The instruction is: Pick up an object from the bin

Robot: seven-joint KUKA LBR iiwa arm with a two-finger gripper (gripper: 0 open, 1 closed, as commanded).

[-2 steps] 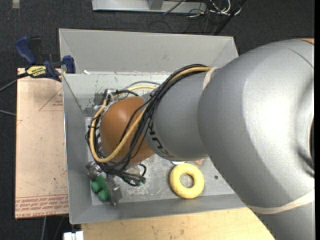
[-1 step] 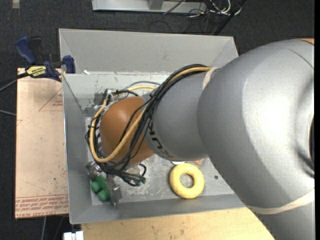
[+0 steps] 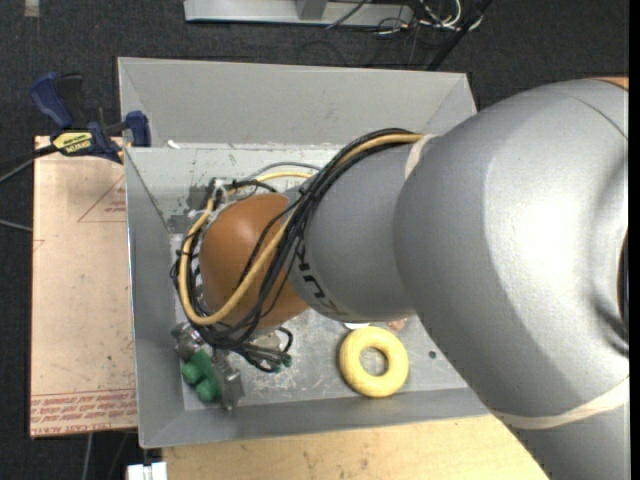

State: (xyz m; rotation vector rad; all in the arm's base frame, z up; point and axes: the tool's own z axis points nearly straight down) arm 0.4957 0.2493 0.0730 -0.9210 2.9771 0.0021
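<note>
Grey metal bin (image 3: 150, 298), and I count 2 loose things in it: 1 green lump, 1 yellow ring.

Starting at the left, the green lump (image 3: 199, 376) sits in the bin's near-left corner, close to the left wall and the front wall. It's small & knobbly and looks like two blobs joined. Its long axis runs on a diagonal, upper left to lower right in the view, and it's lying down rather than standing.

The gripper (image 3: 214, 366) is right at the lump, w/ metal parts touching it or just beside it. I can't tell whether the gripper is open, closed or actually gripping the lump, as the wiring hides too much.

Above that, the robot's orange cover (image 3: 240, 248) bulges over the left half of the bin, w/ black & yellow cables (image 3: 262, 258) looped across it.

Further right, the yellow ring (image 3: 350, 365) lies flat on the bin floor near the front wall. Its hole faces up, so it has no real long axis. It's well apart from the lump.

The big grey arm (image 3: 480, 248) comes in from the right, over the right side of the bin.
</note>
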